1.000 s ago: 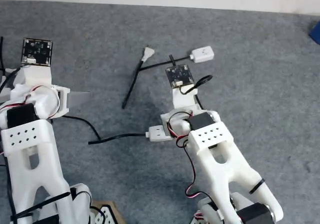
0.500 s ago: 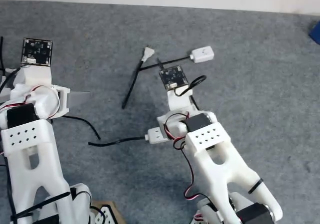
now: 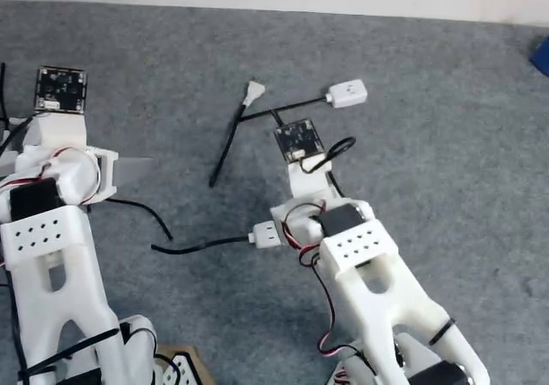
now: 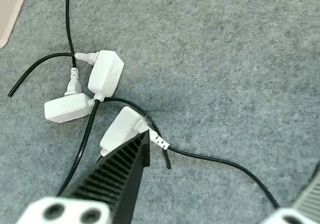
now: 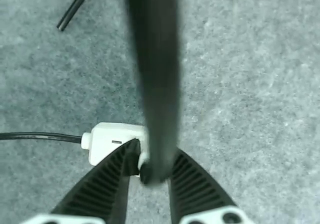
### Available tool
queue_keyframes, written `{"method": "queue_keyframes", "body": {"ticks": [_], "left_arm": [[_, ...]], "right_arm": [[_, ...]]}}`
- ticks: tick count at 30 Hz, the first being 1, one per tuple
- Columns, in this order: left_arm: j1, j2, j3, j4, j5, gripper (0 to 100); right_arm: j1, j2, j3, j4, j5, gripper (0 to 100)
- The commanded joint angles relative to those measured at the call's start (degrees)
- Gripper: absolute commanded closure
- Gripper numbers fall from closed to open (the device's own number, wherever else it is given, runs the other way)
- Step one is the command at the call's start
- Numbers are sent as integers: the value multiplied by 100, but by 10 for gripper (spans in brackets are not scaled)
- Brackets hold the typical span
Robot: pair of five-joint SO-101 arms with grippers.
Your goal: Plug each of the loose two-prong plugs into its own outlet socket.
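The only writing I could find was a small grey mark on top of the outlet socket [image 5: 117,143] just beside my right gripper [image 5: 149,170], and it was too small to read. Over the last second my right arm [image 3: 369,265] had swung a little toward my left arm [image 3: 51,248] and drawn back. That socket had slid slightly along the grey mat [image 3: 446,145]. The left arm, the loose two-prong plug [image 3: 251,92] and the far socket [image 3: 347,93] had kept their places. My right jaws were closed to a narrow gap on a dark strip [image 5: 152,84], so blurred that I took it for black cord without being sure. My left gripper [image 4: 227,169] stood wide open and held nothing. One of its fingertips was over a white block [image 4: 120,126], one of three lying close together with cords attached. I couldn't tell whether their plugs were fully seated. In the high view my right wrist covered part of the near socket.
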Motion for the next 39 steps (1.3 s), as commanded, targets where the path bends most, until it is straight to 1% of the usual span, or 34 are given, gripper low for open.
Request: {"method": "queue_keyframes", "body": {"ticks": [1,7,12,16,25,28,32,36,39], "left_arm": [[-101,-4,-22,-88,-62,530],[-180,-4,-22,-79,-62,530],[-207,-4,-22,-70,-229,531],[-189,-4,-13,-70,-229,531],[-171,-4,127,-97,-255,530],[-171,4,136,-97,-255,530],[-171,4,295,-114,-255,530],[-119,4,637,-527,-264,530],[-119,4,796,-677,-264,530]], "right_arm": [[-224,145,664,92,-62,992],[-119,145,708,224,-44,992],[462,22,154,1112,290,992],[831,-435,-127,1314,527,992],[752,-734,-268,1429,615,989],[752,-734,-541,1499,624,989],[716,-734,-1314,1912,589,991],[716,-734,-1912,2053,466,991],[716,-664,-1982,1982,360,991]]}}
